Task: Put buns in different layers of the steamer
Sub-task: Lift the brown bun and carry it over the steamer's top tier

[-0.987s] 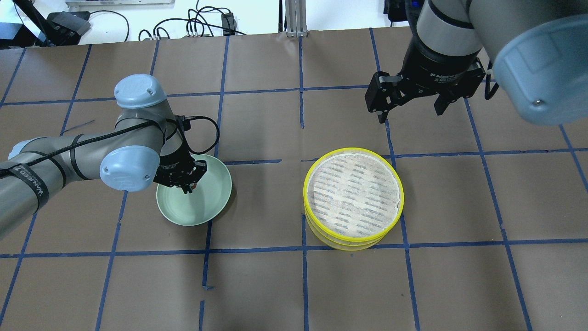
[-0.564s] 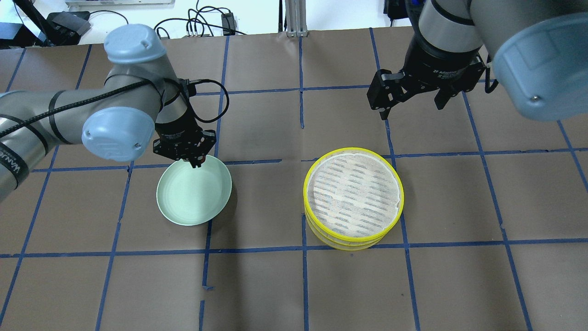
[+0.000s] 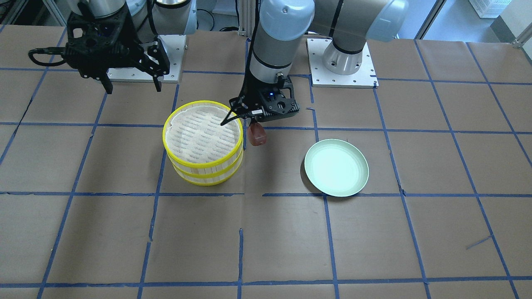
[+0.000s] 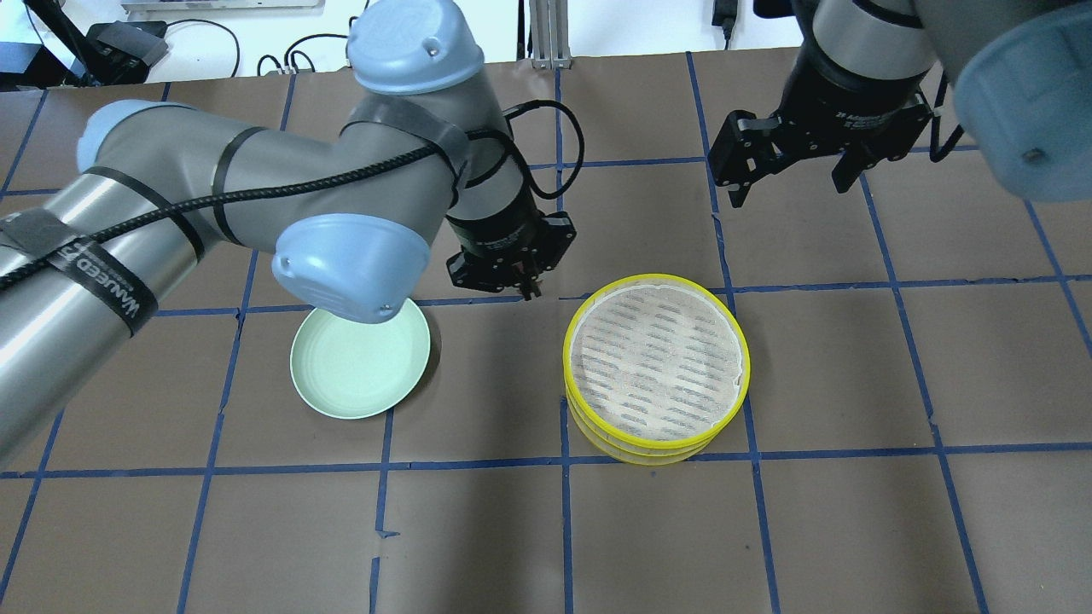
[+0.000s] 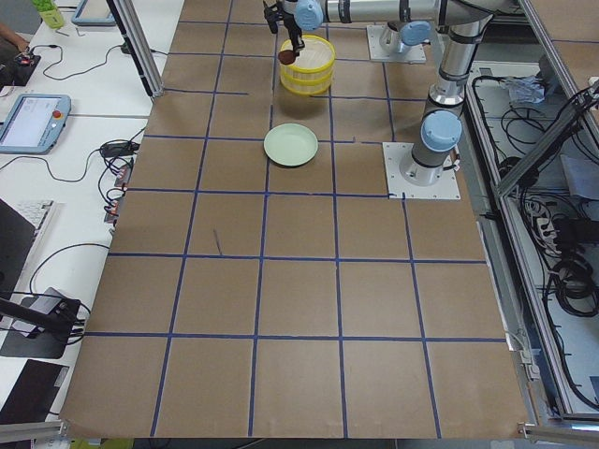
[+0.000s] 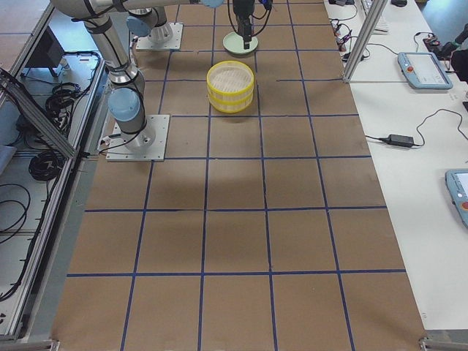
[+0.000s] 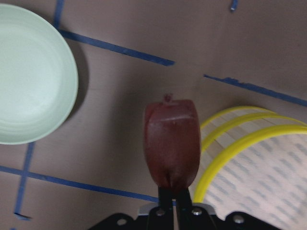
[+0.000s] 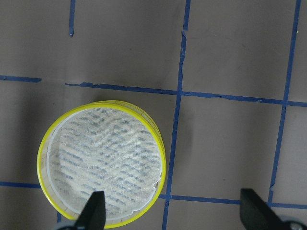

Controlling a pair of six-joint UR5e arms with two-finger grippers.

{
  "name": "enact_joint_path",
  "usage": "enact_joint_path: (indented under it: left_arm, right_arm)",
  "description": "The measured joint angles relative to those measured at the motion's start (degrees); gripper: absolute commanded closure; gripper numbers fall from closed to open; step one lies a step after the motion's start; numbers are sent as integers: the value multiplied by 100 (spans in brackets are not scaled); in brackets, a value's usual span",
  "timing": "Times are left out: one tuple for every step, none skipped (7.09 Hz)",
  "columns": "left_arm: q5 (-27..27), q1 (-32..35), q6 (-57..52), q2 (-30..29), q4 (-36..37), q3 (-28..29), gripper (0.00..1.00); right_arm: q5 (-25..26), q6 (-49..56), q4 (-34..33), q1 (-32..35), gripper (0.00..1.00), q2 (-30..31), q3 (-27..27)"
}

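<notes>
— How does the left arm stand?
— Elbow bent, wrist pointing straight down. The left pincer [image 3: 254, 121] hangs over the tabletop [image 3: 266, 232] between the plate [image 3: 336, 168] and the steamer [image 3: 208, 168], just beside the steamer's yellow rim.
— And its grip?
— It is pinching the brown bun [image 3: 257, 135] by the top end. The bun dangles upright, clear of the tabletop.
— The right arm?
— Raised to the right of the two stacked trays, wrist down, right pincer [image 3: 133, 85] spread wide.

overhead, front, sides, wrists; steamer [image 4: 657, 358] shared
</notes>
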State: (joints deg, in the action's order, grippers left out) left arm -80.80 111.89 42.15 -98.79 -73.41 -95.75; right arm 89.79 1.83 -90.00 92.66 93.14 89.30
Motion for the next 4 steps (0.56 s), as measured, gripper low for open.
enact_joint_path:
  left_arm:
    - [82, 274, 389, -72, 145, 2, 67]
    - [202, 454, 630, -234, 292, -9, 34]
    - [377, 588, 862, -463, 552, -41, 0]
    - [451, 716, 1069, -585, 766, -62, 0]
  right_arm:
    - [-124, 19, 15, -291, 0, 4, -29]
    - [-186, 57, 45, -549, 0, 8, -61]
    - [-232, 110, 111, -735, 0, 9, -96]
    - [-250, 131, 161, -814, 0, 11, -113]
